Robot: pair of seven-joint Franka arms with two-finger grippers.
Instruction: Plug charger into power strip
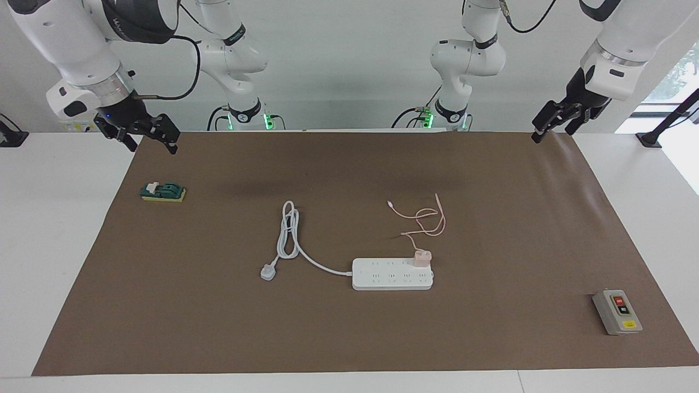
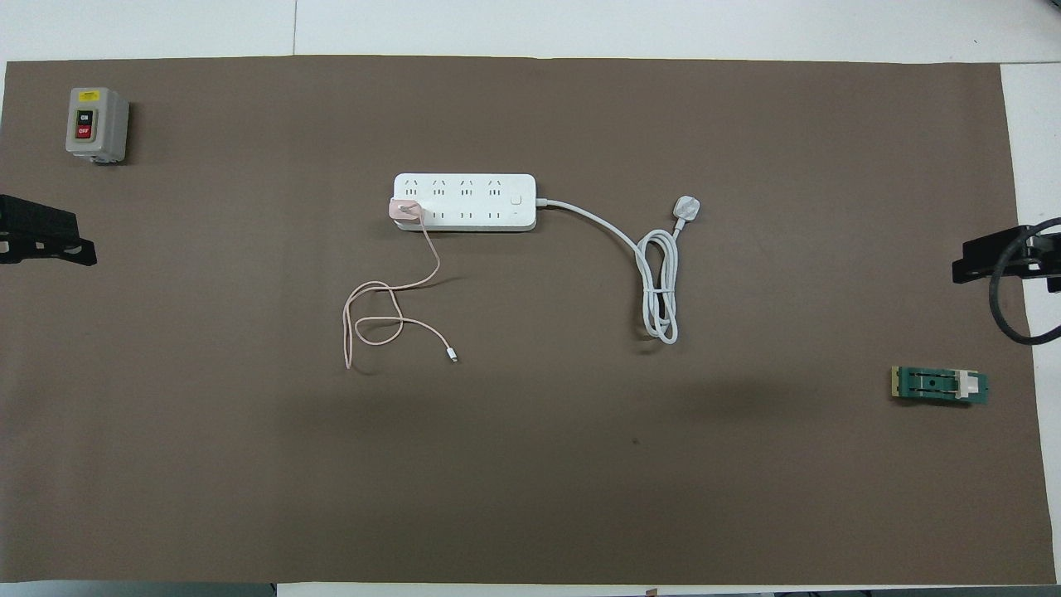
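The white power strip (image 1: 390, 275) (image 2: 472, 195) lies flat in the middle of the brown mat. The pale pink charger (image 1: 422, 257) (image 2: 405, 211) sits upright on it, in the socket row nearer to the robots, at the end toward the left arm. Its thin pink cable (image 1: 426, 218) (image 2: 381, 319) loops on the mat nearer to the robots. My left gripper (image 1: 552, 132) (image 2: 50, 240) hangs open and empty over the middle of the mat's edge at the left arm's end. Over the middle of the edge at the right arm's end my right gripper (image 1: 152, 144) (image 2: 986, 257) waits, open and empty.
The strip's thick white cord ends in a three-pin plug (image 1: 267, 272) (image 2: 688, 207) toward the right arm's end. A grey button box (image 1: 617, 312) (image 2: 96, 124) stands farther out at the left arm's end. A green switch block (image 1: 163, 191) (image 2: 939, 385) lies under the right gripper's side.
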